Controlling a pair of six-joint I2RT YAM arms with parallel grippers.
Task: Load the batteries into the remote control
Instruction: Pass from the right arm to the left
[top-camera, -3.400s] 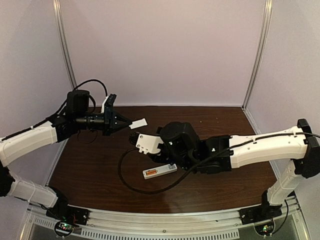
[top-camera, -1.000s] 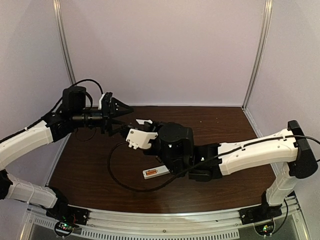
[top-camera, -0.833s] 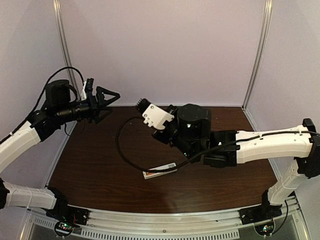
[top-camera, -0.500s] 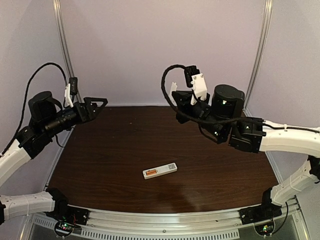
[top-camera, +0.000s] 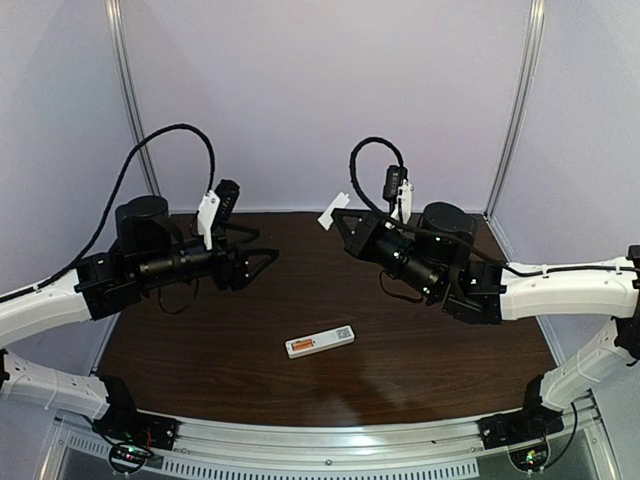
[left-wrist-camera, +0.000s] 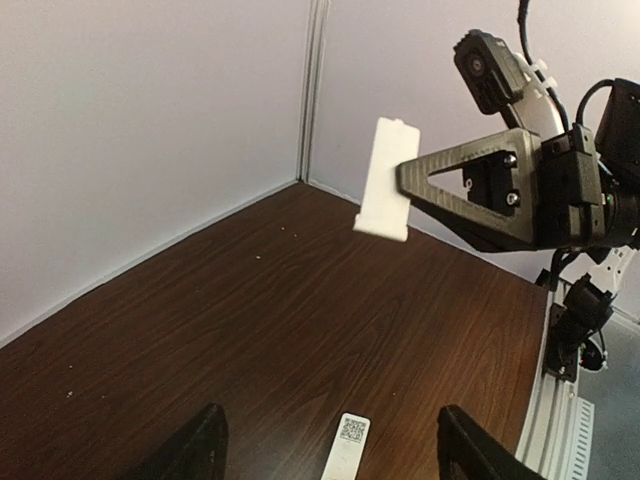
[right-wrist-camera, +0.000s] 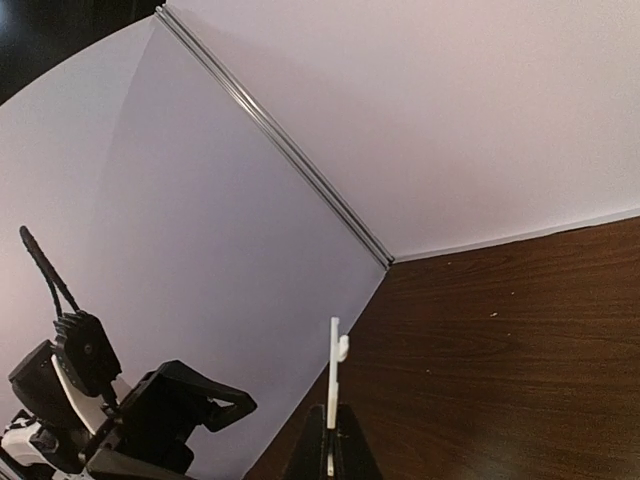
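The remote control (top-camera: 320, 342) lies back-up on the dark wooden table, near the front middle. An orange patch of the batteries (top-camera: 299, 346) shows in its bay at the left end; how many cells, I cannot tell. In the left wrist view only the remote's far end (left-wrist-camera: 347, 447) with a printed code shows. My left gripper (top-camera: 262, 248) (left-wrist-camera: 332, 458) hovers open above the table's left side, with nothing between its fingers. My right gripper (top-camera: 343, 216) (right-wrist-camera: 331, 442) is raised at the back middle, shut on a small white cover plate (top-camera: 332, 210) (left-wrist-camera: 385, 180) (right-wrist-camera: 332, 385).
Pale walls with metal corner posts (top-camera: 128, 100) close in the table on three sides. A black cable (top-camera: 370, 150) loops above the right wrist. The metal rail (top-camera: 330, 440) with the arm bases runs along the near edge.
The cover plate passed from the left gripper to the right one. Both arms lifted away from the remote, the right carrying the plate up and back. The left gripper then swung back inward.
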